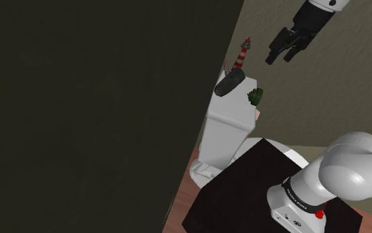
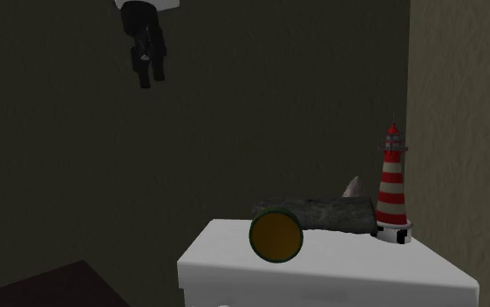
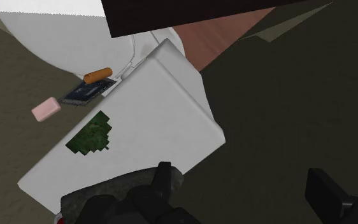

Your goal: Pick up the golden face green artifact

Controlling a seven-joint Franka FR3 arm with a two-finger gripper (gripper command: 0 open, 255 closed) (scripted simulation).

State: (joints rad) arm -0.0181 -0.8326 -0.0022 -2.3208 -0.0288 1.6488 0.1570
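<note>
The artifact [image 2: 276,235] is a round disc with a golden face and a green rim, standing on edge at the front of a white tank lid [image 2: 339,275]. In the shoulder view the artifact [image 1: 255,96] shows as a small green lump at the lid's right edge. In the wrist view it [image 3: 92,133] is a mottled green patch on the lid, well below the hand. My black gripper [image 1: 282,53] hangs open high above the lid, to the right of the artifact, and holds nothing. It [image 2: 147,74] sits near the top left of the second exterior view. The fingertips [image 3: 324,188] stand wide apart.
A red-and-white lighthouse [image 2: 391,187] and a dark grey rock-like lump [image 2: 330,214] share the lid behind the artifact. A dark wall [image 1: 79,112] rises beside the tank [image 1: 228,126]. A pink bar [image 3: 46,109], an orange piece [image 3: 97,74] and a dark tray [image 3: 88,91] lie lower down. My black stand [image 1: 244,185] is near.
</note>
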